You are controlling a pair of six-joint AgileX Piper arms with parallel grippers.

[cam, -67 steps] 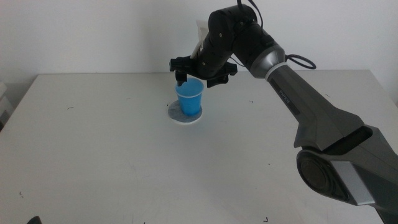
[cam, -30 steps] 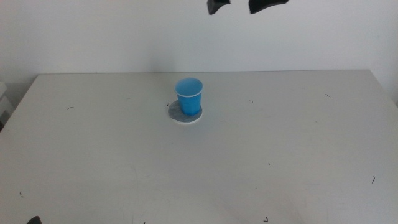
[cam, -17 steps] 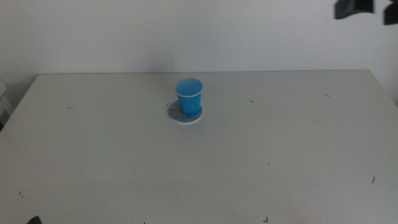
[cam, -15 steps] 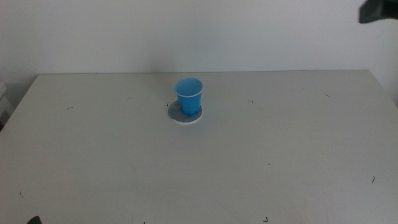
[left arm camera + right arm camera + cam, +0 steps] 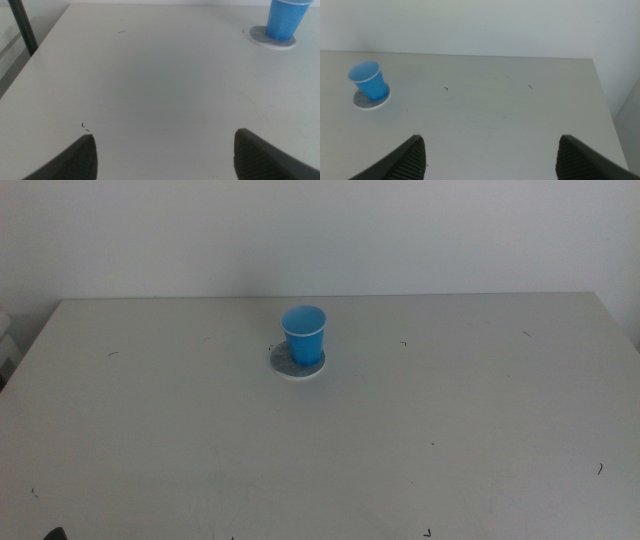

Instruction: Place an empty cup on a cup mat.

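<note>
The blue cup [image 5: 304, 333] stands upright and empty on the grey cup mat [image 5: 281, 364], at the middle back of the white table [image 5: 330, 440]. Neither arm shows near it in the middle view. In the left wrist view the cup [image 5: 285, 20] and the mat [image 5: 260, 36] are far off; my left gripper [image 5: 165, 160] is open and empty, low over the table's near left part. In the right wrist view the cup [image 5: 369, 80] sits on the mat [image 5: 362, 101], far from my right gripper [image 5: 492, 160], which is open and empty, high over the table's right side.
A white wall [image 5: 320, 230] runs behind the table's back edge. A dark post [image 5: 22, 25] stands beyond the table's left edge. The table's right edge [image 5: 605, 105] drops off to the floor.
My right gripper let go of the cup, rose, then moved off to the right and out of the middle view. The cup stays on the mat, unmoved.
</note>
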